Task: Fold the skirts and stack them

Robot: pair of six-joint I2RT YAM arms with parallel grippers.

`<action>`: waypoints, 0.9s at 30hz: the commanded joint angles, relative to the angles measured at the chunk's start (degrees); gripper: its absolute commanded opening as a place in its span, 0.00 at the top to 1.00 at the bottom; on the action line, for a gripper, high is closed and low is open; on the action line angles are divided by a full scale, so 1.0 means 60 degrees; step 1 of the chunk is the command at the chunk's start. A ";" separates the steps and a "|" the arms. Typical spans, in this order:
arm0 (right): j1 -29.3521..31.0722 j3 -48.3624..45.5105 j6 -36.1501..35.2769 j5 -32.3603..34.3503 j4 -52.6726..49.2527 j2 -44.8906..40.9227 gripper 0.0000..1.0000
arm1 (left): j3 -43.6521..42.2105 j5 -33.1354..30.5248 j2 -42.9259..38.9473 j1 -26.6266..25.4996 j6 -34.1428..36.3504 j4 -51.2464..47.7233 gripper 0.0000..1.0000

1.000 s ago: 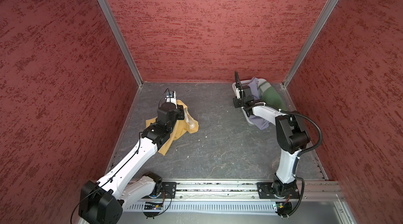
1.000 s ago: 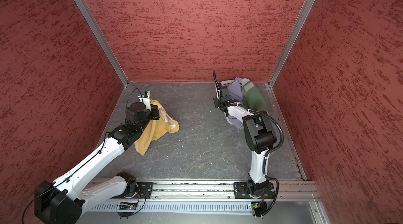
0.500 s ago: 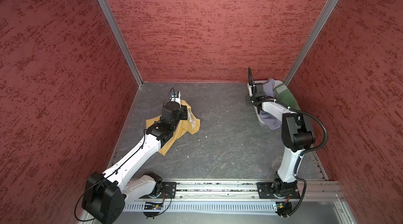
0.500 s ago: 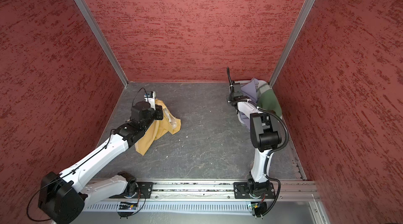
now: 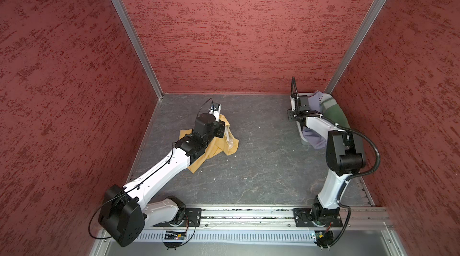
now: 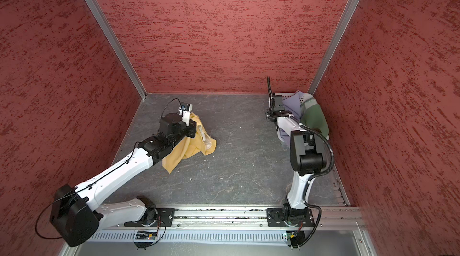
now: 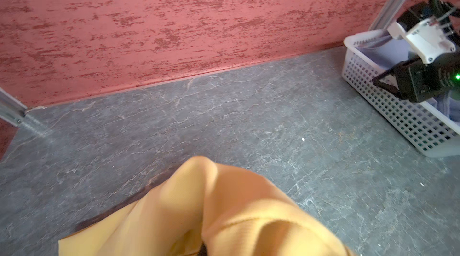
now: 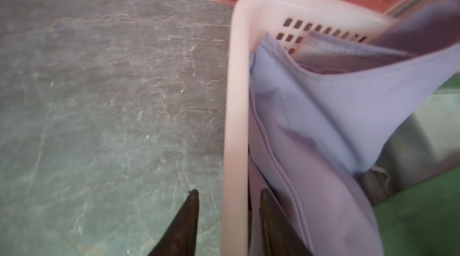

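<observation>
Now, top views: mustard skirt (image 5: 219, 146) heaped mid-left, peak pinched by left gripper (image 5: 222, 127); lavender skirt (image 5: 314, 140), green skirt (image 5: 334, 117) in white basket (image 6: 286, 93) (far right corner).
Left wrist: mustard skirt hides closed jaws.
Right wrist: right gripper (image 8: 229, 192) parted, straddling white basket rim.

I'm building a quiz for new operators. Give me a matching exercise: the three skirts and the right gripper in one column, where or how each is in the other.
1 yellow skirt
2 lavender skirt
3 green skirt
4 right gripper

A open, astride the basket rim
B in the basket, on the side by the right wall
C bunched on the table's left side
D in the basket, spilling over its near end

Pairs: 1-C, 2-D, 3-B, 4-A
</observation>
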 commanded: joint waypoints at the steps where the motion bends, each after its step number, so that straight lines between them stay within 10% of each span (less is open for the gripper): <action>1: 0.0237 -0.0319 -0.0144 -0.1163 0.0381 -0.1241 0.42 | 0.0512 0.0401 0.0309 -0.0269 0.0495 -0.0226 1.00; 6: 0.0816 -0.0888 -0.0047 -0.2169 0.0679 -0.2463 0.26 | 0.1000 0.0624 0.0803 -0.0302 0.0126 -0.0489 1.00; 18: 0.2272 -0.3096 0.1411 -0.4941 0.2103 -0.4389 0.26 | 0.1883 0.1852 0.2101 -0.0188 0.0253 -0.1039 1.00; 27: 0.2864 -0.4314 0.1704 -0.4701 0.2141 -0.4859 0.31 | 0.4365 0.2083 0.4802 0.0533 0.0096 -0.2464 0.91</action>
